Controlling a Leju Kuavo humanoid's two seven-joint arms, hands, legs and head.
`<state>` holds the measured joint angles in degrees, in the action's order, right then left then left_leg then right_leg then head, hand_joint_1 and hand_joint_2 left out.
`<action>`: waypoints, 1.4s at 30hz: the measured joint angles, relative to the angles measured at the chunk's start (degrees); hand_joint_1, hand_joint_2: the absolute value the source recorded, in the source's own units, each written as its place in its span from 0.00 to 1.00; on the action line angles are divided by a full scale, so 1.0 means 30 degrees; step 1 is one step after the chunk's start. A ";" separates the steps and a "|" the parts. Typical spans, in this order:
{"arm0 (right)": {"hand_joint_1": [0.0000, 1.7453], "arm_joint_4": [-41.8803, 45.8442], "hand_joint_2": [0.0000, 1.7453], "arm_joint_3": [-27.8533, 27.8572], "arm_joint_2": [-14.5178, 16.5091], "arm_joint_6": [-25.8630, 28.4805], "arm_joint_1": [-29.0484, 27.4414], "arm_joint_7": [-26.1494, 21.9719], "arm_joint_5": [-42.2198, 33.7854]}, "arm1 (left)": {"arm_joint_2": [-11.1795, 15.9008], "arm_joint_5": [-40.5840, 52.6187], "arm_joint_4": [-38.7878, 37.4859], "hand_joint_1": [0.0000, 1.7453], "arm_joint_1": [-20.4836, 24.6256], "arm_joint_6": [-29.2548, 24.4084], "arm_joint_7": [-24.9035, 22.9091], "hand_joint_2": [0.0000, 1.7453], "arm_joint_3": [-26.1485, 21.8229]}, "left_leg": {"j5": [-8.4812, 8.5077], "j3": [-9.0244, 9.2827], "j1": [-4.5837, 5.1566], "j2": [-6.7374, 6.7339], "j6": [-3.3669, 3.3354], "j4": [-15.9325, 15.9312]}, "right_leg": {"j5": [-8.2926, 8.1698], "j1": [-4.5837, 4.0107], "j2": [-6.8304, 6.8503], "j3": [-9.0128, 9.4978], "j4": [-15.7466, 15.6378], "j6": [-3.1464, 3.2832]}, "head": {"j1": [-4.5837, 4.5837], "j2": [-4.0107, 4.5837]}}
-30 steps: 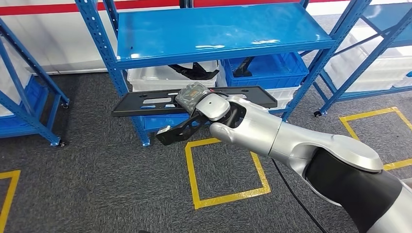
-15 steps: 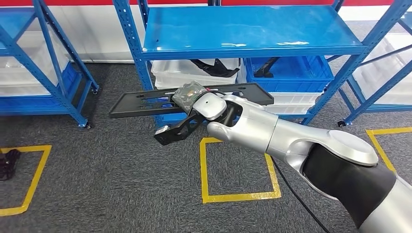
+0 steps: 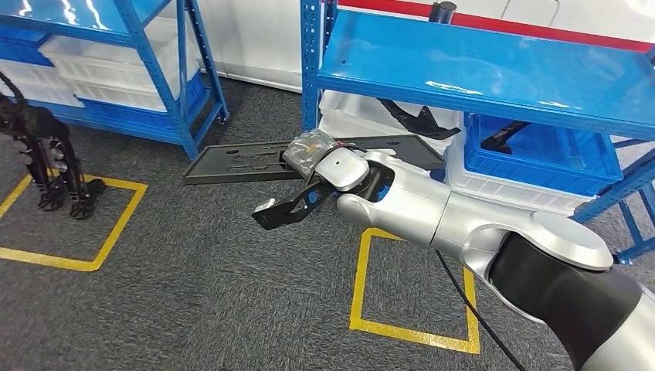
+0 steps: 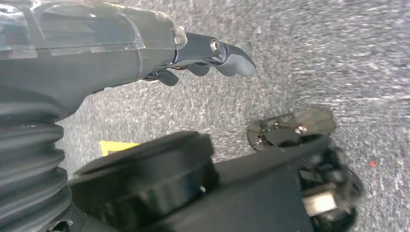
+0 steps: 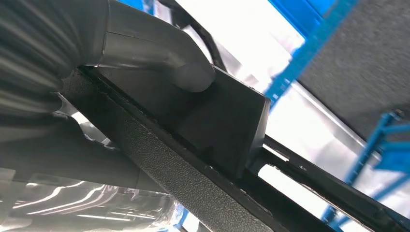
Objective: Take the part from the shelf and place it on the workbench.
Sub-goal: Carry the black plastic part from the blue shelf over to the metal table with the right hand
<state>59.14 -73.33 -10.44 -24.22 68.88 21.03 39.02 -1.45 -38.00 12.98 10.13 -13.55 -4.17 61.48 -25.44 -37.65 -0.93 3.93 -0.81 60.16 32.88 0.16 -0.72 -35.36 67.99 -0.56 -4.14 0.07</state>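
Item: long flat black part [image 3: 255, 162], slotted, held level in the air above the grey carpet floor [image 3: 193, 294], in front of the blue shelf [image 3: 479, 73]. Right robot hand [image 3: 313, 166] grips it near the middle, thumb [image 5: 164, 63] pressed on the underside, fingers on top; the part extends out to both sides of the hand. Left robot hand [image 4: 212, 55] hangs over the floor, holding nothing, fingers slightly curled and apart. White bins [image 3: 363, 116] and blue crate [image 3: 541, 151] sit under the shelf
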 joint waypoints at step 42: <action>1.00 -0.0168 1.00 0.1595 0.0210 0.0665 0.0130 0.0896 -0.3295 | -0.0100 0.0107 0.0000 0.00 0.0015 -0.0124 -0.0058 1.00 -0.0007 | -0.2033 -0.0461 0.0028 -0.1184 0.0748 0.2036 | -0.2104 -0.0138 0.0417 0.0849 -0.3877 0.0712 | 0.0083 0.0000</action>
<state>58.64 -68.54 -9.81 -22.23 69.28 23.71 29.14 -1.75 -37.68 12.98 10.17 -13.92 -4.35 61.46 -31.54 -39.03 -0.85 0.38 1.44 66.27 26.56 -0.26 0.53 -32.81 56.36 1.58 -3.89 0.07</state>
